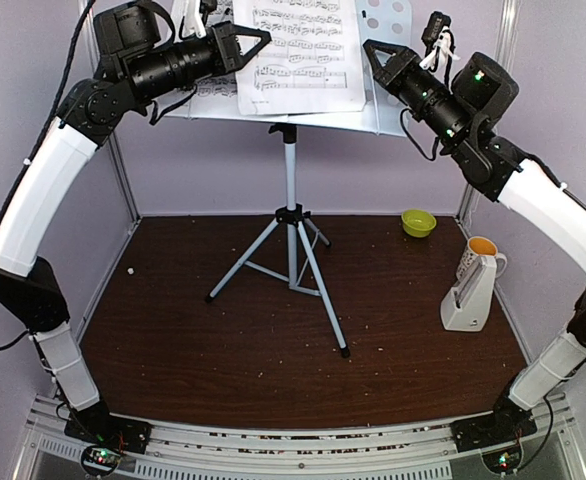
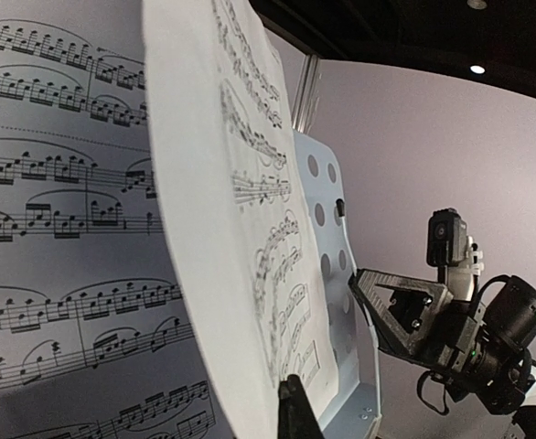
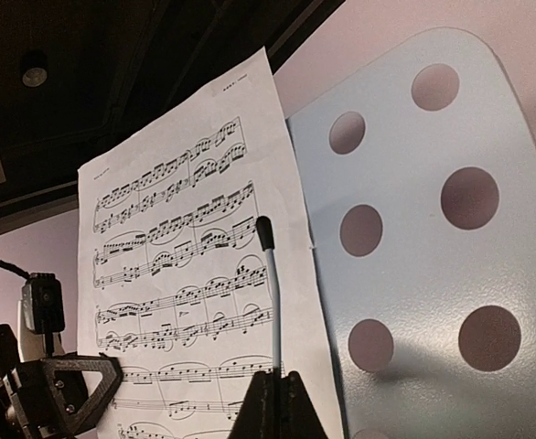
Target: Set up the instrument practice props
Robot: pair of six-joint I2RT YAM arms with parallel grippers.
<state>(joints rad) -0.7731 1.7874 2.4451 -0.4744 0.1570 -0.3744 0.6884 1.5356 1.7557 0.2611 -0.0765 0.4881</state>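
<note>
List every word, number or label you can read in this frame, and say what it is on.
No text here can be read as words.
On the front sheet-music page: music notation only; the small print at its top and foot is too small to read.
On the rear sheet-music page: music notation only.
On the metronome: no marking can be read.

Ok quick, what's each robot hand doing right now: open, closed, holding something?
Left gripper: closed on the left edge of the front sheet-music page.
Right gripper: closed, apparently pinching a thin white rod in front of the music stand.
</note>
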